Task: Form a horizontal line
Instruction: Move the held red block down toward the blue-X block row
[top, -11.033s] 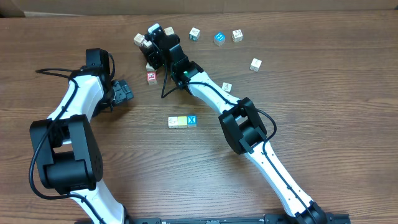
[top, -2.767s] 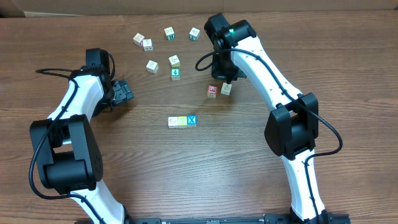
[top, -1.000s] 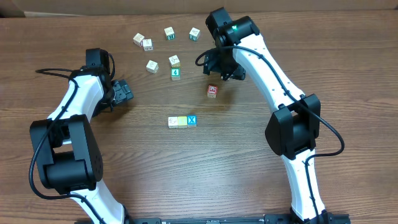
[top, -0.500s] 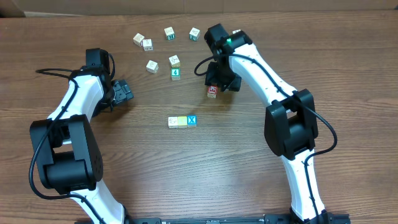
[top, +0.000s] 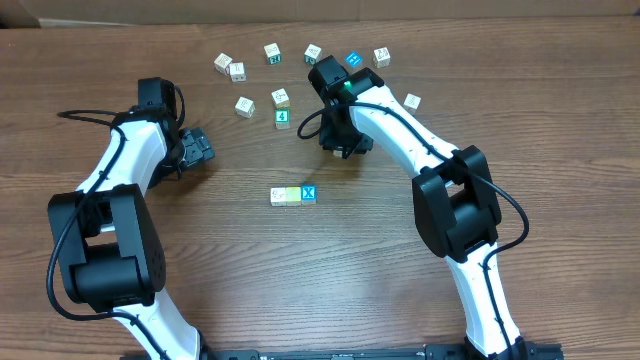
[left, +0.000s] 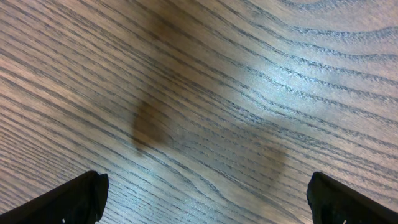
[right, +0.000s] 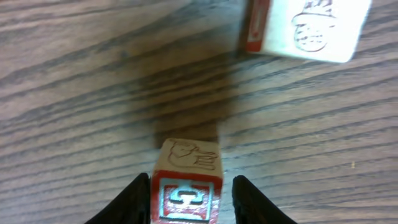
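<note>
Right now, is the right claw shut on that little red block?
Cannot tell. The right gripper straddles the red-faced cube closely, one finger on each side, but the wrist view does not show whether they press it.

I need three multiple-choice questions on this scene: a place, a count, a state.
1. Where is the small red-faced lettered cube? A) between the jaws of the right gripper B) atop another cube C) in a bowl
2. How many cubes form the touching row at mid-table? A) two B) three C) five
3. How do the jaws of the left gripper stand? A) shut on a cube B) wide open C) shut, empty
1 A: a jaw stands on each side of it. 2 B: three lie side by side. 3 B: they stand far apart over the bare wooden table.
</note>
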